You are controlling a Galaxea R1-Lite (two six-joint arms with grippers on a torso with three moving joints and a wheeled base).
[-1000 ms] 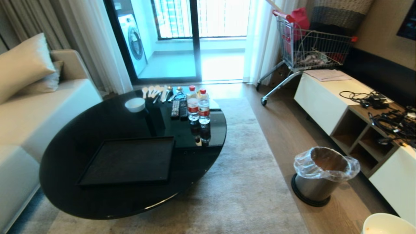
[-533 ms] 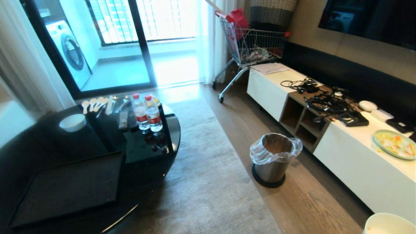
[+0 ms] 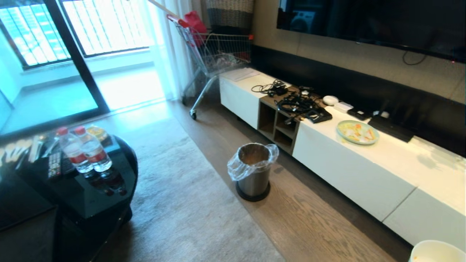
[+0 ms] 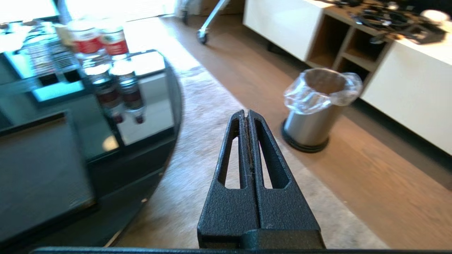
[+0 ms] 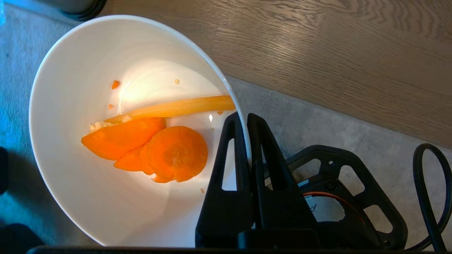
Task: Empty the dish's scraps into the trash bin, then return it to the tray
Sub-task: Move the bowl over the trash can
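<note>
The dish (image 5: 88, 197), a smooth, deep-sided white bowl, is carried over the edge of the grey rug and the wood-grain floor, its rim pinched by the right claw (image 5: 245, 121), one black finger inside the wall and one outside, clenched tight on it; in the head view only a slice of that rim shows at the lower right corner. Inside lie the scraps (image 5: 155, 141): about three glossy orange carrot slices overlapping and one long pale yellowish strip above them, plus a few orange crumbs on the wall. The trash bin (image 3: 253, 180), a brushed-metal cylinder on a black base ring with a crinkled clear liner folded over its rim, stands on the floor ahead, between the rug and a long white cabinet (image 3: 349, 171). The left claw (image 4: 247, 116) points out level over the rug, its two slotted black fingers pressed together, holding nothing. To its side sits the round glossy black table (image 3: 91, 193) with two red-capped water bottles (image 3: 84, 150) and the tray (image 4: 35, 169), matte black with a low rim. A pale green plate (image 3: 357, 132) rests on the cabinet.
</note>
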